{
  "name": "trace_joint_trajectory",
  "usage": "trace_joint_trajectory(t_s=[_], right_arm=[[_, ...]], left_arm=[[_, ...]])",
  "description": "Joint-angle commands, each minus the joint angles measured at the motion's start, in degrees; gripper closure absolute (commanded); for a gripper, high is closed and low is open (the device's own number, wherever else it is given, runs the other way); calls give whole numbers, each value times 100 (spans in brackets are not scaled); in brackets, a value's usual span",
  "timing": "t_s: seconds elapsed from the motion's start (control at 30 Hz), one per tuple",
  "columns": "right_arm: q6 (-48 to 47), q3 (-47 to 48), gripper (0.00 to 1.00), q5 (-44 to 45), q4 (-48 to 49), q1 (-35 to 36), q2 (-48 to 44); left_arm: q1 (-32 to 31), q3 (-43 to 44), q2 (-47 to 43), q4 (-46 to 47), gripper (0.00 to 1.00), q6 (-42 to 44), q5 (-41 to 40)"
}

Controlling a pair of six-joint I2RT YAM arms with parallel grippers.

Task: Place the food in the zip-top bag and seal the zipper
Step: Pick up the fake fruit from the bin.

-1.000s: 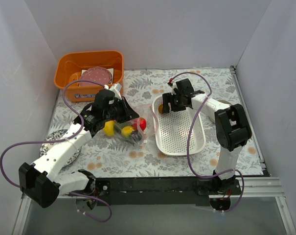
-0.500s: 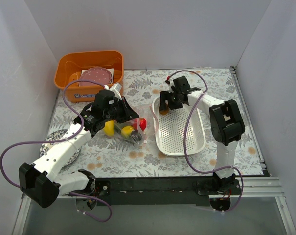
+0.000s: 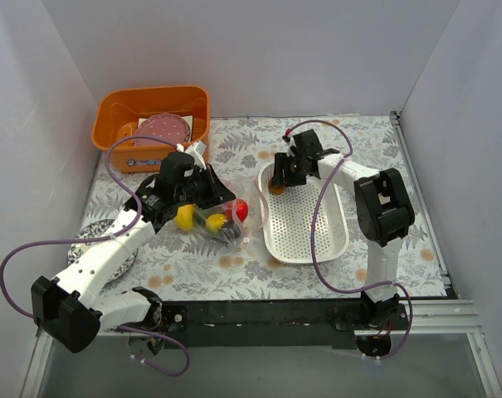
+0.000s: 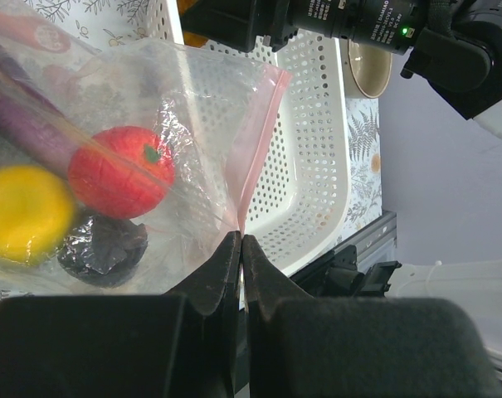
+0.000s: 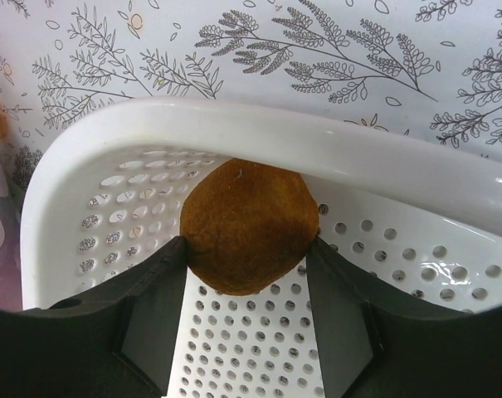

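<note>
The clear zip-top bag (image 3: pixel 221 214) lies left of the white basket (image 3: pixel 310 240). My left gripper (image 4: pixel 241 236) is shut on the bag's mouth edge, where the pink zipper (image 4: pixel 260 137) ends. Food inside the bag: a red apple (image 4: pixel 120 172), a yellow piece (image 4: pixel 22 211), a dark piece (image 4: pixel 101 249) and a purple eggplant (image 4: pixel 26 133). My right gripper (image 5: pixel 246 245) is low in the basket's far left corner. Both its fingers touch the sides of a brown food piece (image 5: pixel 246 228) that rests against the basket wall (image 5: pixel 333 149).
An orange bin (image 3: pixel 109 112) at the back left holds a pink speckled plate (image 3: pixel 163 128). Another plate (image 3: pixel 89 236) lies partly under my left arm. The basket's wall sits close behind the brown piece. White walls enclose the table on three sides.
My right gripper has moved left into the basket's far corner, and its fingers have closed in on the brown piece. The left gripper and bag have stayed put.
</note>
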Motion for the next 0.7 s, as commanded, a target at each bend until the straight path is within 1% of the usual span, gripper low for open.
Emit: trace_joint_trajectory(t_s=[0.0,0.03,0.17,0.3,0.67], right_arm=[[117,-94,57,-61,224,-10,-45],[109,-129,68,-87,241,-10,-63],[153,-393,74,-149,320,-10,-282],[205,-762,74,-140,470,-10,-800],[162,-1483,74,-114,347,-2,-1740]], left_arm=[[-17,35,-199,-32,100,59,-53],[-17,35,-199,-14,100,59,-44],[-17,44,-164,4,100,68,-27],[-17,-9,-190,38,100,59,-53],[-17,105,-6,30,100,68,8]])
